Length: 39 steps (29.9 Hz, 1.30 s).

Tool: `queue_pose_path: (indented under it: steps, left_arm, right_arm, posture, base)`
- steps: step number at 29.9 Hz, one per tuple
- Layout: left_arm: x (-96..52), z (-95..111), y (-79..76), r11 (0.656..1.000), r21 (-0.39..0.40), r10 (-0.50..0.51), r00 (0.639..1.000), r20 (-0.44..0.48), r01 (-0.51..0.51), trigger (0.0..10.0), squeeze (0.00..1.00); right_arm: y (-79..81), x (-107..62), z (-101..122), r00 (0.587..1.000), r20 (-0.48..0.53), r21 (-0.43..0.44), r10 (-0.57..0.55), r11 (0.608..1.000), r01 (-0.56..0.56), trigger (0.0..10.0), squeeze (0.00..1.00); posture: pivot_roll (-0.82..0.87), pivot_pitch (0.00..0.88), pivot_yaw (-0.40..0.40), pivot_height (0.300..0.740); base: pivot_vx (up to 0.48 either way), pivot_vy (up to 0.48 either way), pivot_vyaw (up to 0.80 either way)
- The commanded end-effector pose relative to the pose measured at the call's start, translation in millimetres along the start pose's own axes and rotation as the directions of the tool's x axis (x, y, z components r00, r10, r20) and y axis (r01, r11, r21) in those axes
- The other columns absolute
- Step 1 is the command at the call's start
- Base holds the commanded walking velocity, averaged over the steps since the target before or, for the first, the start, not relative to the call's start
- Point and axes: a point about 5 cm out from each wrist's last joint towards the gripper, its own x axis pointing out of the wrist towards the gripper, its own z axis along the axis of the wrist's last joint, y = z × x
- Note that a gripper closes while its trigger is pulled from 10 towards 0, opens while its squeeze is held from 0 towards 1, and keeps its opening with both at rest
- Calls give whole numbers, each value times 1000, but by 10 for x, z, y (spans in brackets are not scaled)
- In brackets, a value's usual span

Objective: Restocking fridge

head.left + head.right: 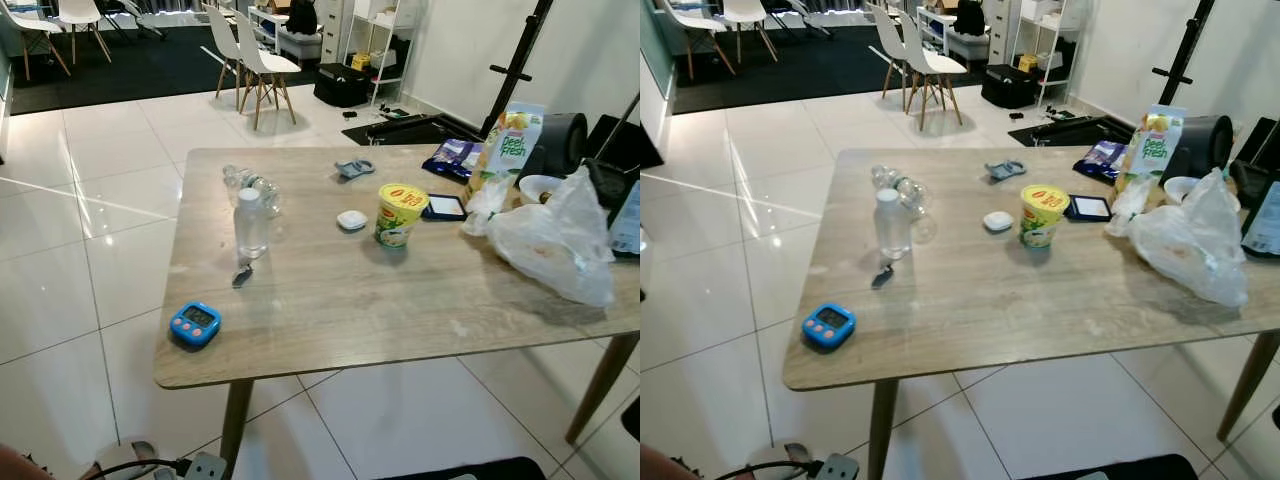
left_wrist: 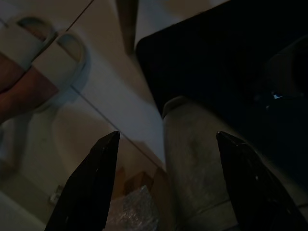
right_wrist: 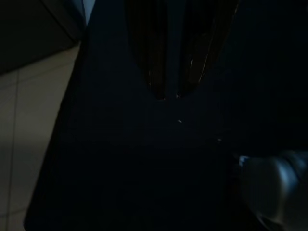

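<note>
You are looking down at a pale wooden tabletop [image 1: 330, 300] on a white tiled floor [image 1: 90, 240]. Near its left side stands a clear plastic water bottle with a white cap [image 1: 250, 224], upright. Just behind it lies a second clear plastic bottle [image 1: 252, 186] on its side. A small blue timer [image 1: 195, 324] sits near the front left edge, well apart from the bottles. In the middle stands a yellow and green noodle cup [image 1: 400, 214], and a small round white case [image 1: 351, 220] lies just beside it. On the right side you see a crumpled clear plastic bag [image 1: 552, 240] and, behind it, a tall green and white juice carton [image 1: 508, 140] standing up.

Your left gripper [image 2: 161, 185] hangs low by the floor – its two black fingers are spread wide apart and hold nothing. Near it is a person's foot in a white sandal [image 2: 41, 67].

Your right gripper [image 3: 168, 94] hangs in the dark – its fingers are pressed close together at the tips, with nothing between them.
</note>
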Motion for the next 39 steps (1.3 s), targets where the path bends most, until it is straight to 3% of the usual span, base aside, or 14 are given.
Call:
queue_pose_path:
  steps: [1,18,26,30,39]
  left_arm:
    - [-6,-86,-32,1000,-6,-9,999,-33,9,10000,0]
    - [-10,-92,-15,1000,2,-2,999,-34,2,10000,0]
    - [-24,-57,86,1000,15,21,999,-28,-21,10000,0]
    - [-46,-82,173,998,-14,62,998,-32,-62,10000,0]
    - [-46,-163,107,991,-108,78,996,-36,-81,10000,0]
  right_arm:
    - [-11,0,24,1000,7,-10,-6,1000,6,10000,0]
    - [9,1,18,1000,5,-12,-4,1000,4,10000,0]
    - [-92,-6,0,999,0,51,-46,998,46,10000,0]
    - [-98,-7,-10,999,-3,16,-47,999,47,10000,0]
    - [-86,-13,-104,999,-21,-38,-36,999,35,10000,0]
  posture:
    - [69,0,-24,740]
    - [74,0,-10,740]
    - [89,0,-22,740]
    - [69,0,-23,740]
    - [41,0,-13,740]
  base:
    - [0,0,0]
    - [0,0,0]
    - [0,0,0]
    - [0,0,0]
    - [0,0,0]
